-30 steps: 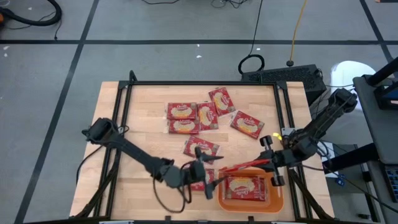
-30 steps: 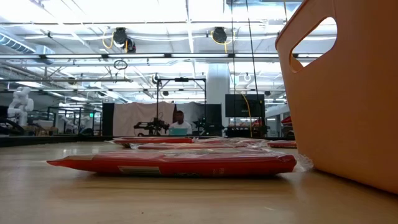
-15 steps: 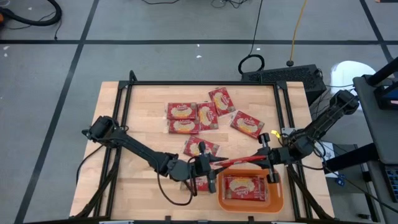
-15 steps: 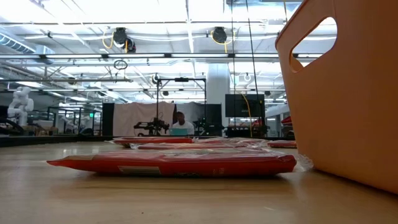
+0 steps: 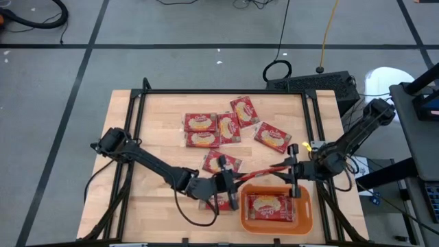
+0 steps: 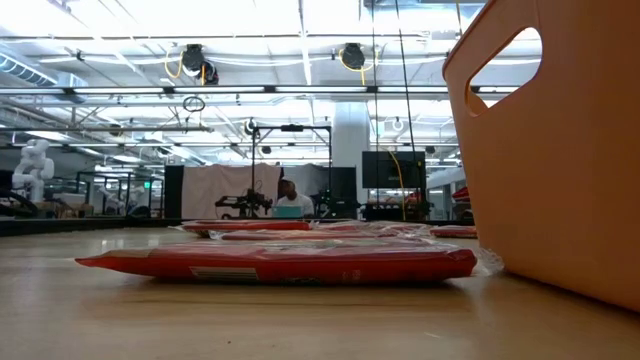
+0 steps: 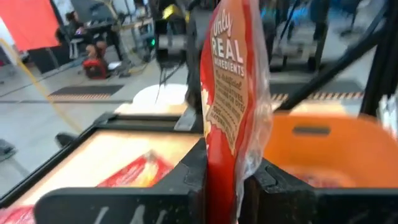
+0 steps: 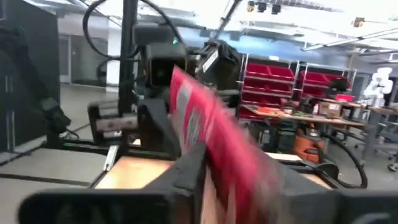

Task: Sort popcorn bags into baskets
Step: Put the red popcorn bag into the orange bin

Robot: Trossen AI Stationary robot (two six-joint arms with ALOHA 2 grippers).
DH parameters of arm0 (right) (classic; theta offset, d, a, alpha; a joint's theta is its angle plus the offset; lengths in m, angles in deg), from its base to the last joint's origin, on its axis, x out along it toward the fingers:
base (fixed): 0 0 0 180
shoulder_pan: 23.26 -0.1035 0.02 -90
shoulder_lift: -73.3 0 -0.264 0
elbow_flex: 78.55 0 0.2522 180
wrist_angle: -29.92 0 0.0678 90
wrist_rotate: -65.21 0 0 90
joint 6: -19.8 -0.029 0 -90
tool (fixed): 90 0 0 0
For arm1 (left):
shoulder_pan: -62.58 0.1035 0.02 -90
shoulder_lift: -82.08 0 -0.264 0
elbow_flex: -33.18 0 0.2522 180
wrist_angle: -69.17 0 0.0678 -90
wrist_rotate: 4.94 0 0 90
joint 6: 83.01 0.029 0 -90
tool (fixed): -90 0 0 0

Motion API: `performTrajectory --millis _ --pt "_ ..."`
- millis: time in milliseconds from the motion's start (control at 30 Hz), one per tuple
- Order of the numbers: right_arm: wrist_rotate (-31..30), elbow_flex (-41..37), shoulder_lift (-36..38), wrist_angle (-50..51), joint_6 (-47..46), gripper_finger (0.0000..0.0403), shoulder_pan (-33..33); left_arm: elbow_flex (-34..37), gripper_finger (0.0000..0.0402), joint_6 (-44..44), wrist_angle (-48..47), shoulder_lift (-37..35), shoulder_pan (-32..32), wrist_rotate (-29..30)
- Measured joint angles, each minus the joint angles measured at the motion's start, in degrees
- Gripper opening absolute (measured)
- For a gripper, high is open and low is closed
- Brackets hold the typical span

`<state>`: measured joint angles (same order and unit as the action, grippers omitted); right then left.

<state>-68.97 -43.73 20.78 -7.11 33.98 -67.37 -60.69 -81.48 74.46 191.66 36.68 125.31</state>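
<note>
One popcorn bag [image 5: 264,173] stands on edge in the air between my two grippers, just beyond the far rim of the orange basket [image 5: 305,219]. My left gripper [image 5: 232,184] is shut on its left end. My right gripper [image 5: 291,175] stands open with the bag's right end [image 8: 211,130] between its fingers; I cannot tell whether they touch it. Another bag [image 5: 269,206] lies flat in the basket. Several more bags [image 5: 202,139] lie flat on the far half of the table, and one [image 5: 219,202] lies beneath my left gripper. My left gripper pinches the bag's left end [image 7: 227,149] between its two fingers. The fingers come in level from the table's left, along the bag's length. The bag stands on edge, its flat faces against the fingers, lifted clear of table and basket.
The basket [image 6: 560,150] stands at the near right of the table, with a bag [image 6: 270,262] lying flat beside it. A black frame [image 5: 219,92] runs round the table's edges. Bare wood lies at the near left.
My left gripper has shut on the raised bag's left end. My right gripper has shifted a little toward the far edge, and the bag's right end now sits farther back than its left.
</note>
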Motion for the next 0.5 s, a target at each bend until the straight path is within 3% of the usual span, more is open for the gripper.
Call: performTrajectory --millis 267,500 --pt "-12.8 0.1 4.6 7.0 -0.9 0.0187 -4.3 0.0 0.0047 -0.7 -5.1 0.2 -0.5 0.3" --pt "-17.6 3.2 6.0 11.0 0.3 0.0217 -8.0 0.0 0.0048 -5.2 -11.1 0.2 -0.4 2.7"
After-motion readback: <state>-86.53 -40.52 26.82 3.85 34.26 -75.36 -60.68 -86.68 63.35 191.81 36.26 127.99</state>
